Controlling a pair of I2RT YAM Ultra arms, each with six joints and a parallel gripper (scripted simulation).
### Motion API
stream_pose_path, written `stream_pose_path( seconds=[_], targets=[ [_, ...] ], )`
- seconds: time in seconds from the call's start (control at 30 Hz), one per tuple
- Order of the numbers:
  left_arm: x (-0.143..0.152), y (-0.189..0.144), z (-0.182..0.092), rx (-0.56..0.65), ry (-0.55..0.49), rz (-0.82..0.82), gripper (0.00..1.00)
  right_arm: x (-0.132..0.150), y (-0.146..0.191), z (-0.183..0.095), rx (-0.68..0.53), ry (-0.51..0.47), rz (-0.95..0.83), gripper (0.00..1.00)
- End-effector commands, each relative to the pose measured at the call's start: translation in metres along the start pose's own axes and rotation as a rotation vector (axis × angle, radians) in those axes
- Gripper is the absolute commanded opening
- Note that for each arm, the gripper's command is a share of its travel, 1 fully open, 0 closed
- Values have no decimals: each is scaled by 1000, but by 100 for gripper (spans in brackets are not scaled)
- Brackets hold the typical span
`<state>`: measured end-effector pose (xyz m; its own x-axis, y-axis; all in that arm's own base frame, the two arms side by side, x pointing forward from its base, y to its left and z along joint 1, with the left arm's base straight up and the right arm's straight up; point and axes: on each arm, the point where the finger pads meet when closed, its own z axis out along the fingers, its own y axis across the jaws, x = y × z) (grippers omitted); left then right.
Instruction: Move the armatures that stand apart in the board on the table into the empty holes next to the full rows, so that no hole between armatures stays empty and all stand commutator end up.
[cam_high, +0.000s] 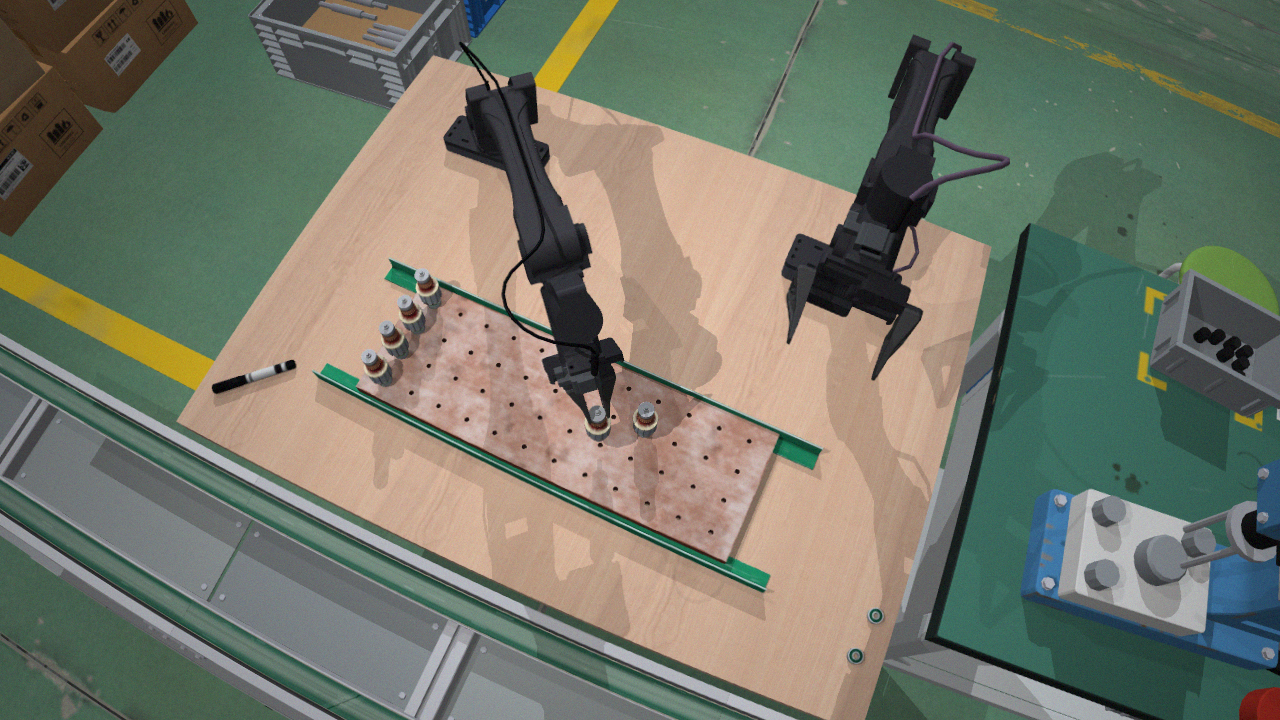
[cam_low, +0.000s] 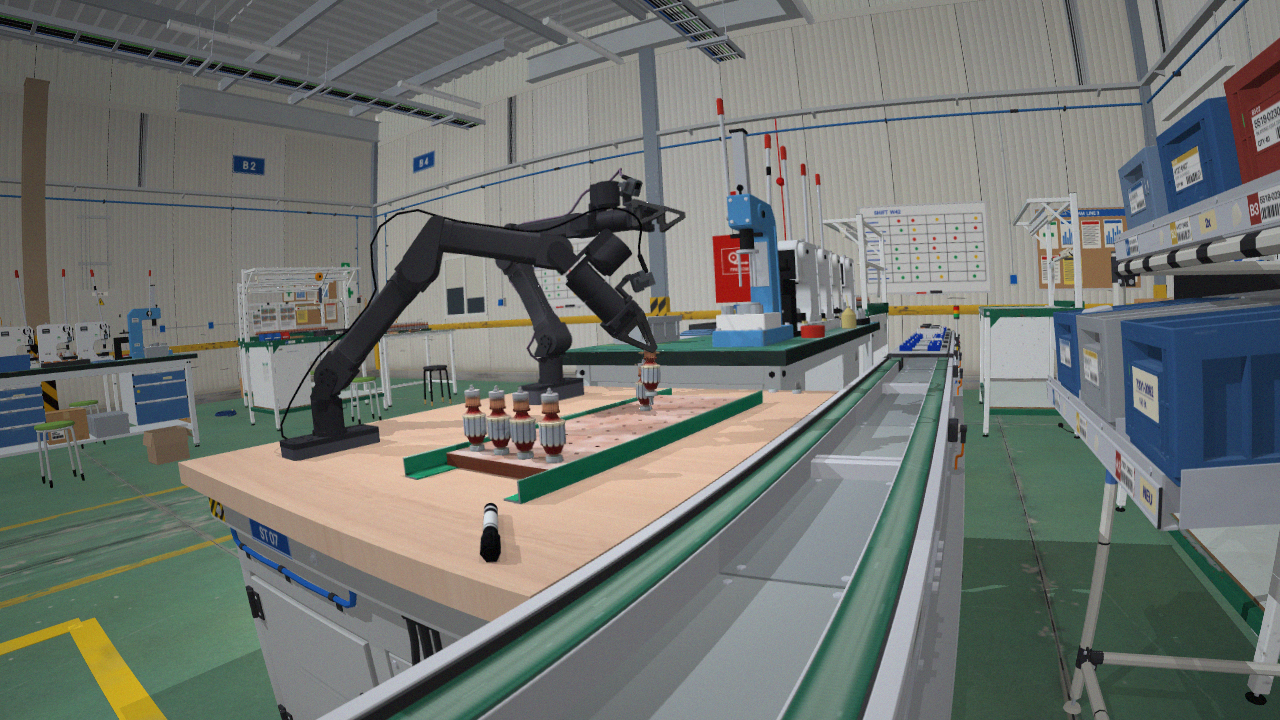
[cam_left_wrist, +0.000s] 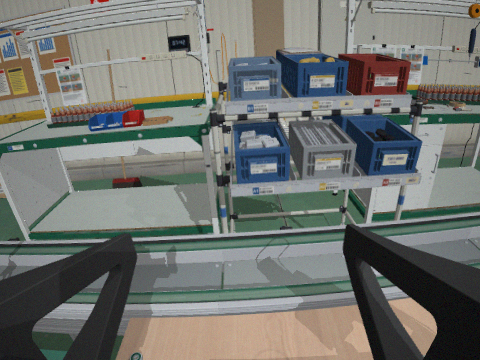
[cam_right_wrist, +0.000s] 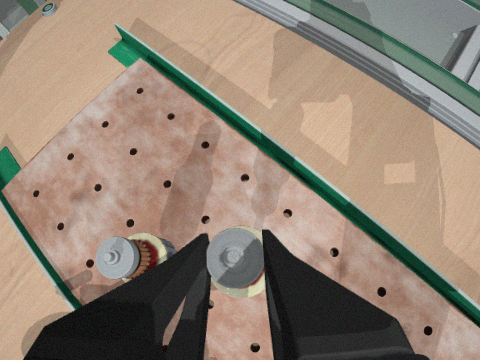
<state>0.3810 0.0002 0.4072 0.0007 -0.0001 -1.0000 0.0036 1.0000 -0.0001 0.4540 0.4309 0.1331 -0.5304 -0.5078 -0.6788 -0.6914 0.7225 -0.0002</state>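
Armature (cam_high: 597, 425) (cam_low: 650, 373) (cam_right_wrist: 235, 257) hangs over the board (cam_high: 474, 404) (cam_low: 601, 428) (cam_right_wrist: 80, 135), pinched in the right gripper's (cam_high: 600, 413) (cam_low: 652, 348) (cam_right_wrist: 236, 234) jaws. Another armature (cam_high: 645, 420) (cam_low: 643, 394) (cam_right_wrist: 118, 257) stands near them. The left gripper's (cam_high: 831, 360) (cam_low: 679, 217) (cam_left_wrist: 239, 235) jaws are wide apart.

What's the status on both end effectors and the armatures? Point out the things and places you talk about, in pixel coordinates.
Right end effector (cam_high: 599, 413) (cam_low: 652, 347) (cam_right_wrist: 235, 237) shut on armature (cam_high: 597, 422) (cam_low: 649, 369) (cam_right_wrist: 235, 257). Left end effector (cam_high: 832, 360) (cam_left_wrist: 240, 235) open, off board (cam_high: 501, 402) (cam_right_wrist: 85, 172). Second loose armature (cam_high: 645, 419) (cam_right_wrist: 118, 257) stands close by.
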Motion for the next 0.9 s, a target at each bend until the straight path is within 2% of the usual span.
stream_pose_path(
  seconds=[0.0,0.4,0.47,0.53,0.87],
  targets=[
    [-17,-4,-1,15,-28,3,100,-54,0,-36,12,-151,2,1],
    [-17,-4,-1,15,-28,3,100,-54,1,-36,11,-151,1,1],
    [-17,-4,-1,15,-28,3,100,-62,-13,-47,29,-174,2,1],
    [-17,-4,-1,15,-28,3,100,-62,-13,-47,29,-174,2,1],
    [-17,-4,-1,15,-28,3,100,-29,-48,-50,26,-122,9,1]
  ],
)
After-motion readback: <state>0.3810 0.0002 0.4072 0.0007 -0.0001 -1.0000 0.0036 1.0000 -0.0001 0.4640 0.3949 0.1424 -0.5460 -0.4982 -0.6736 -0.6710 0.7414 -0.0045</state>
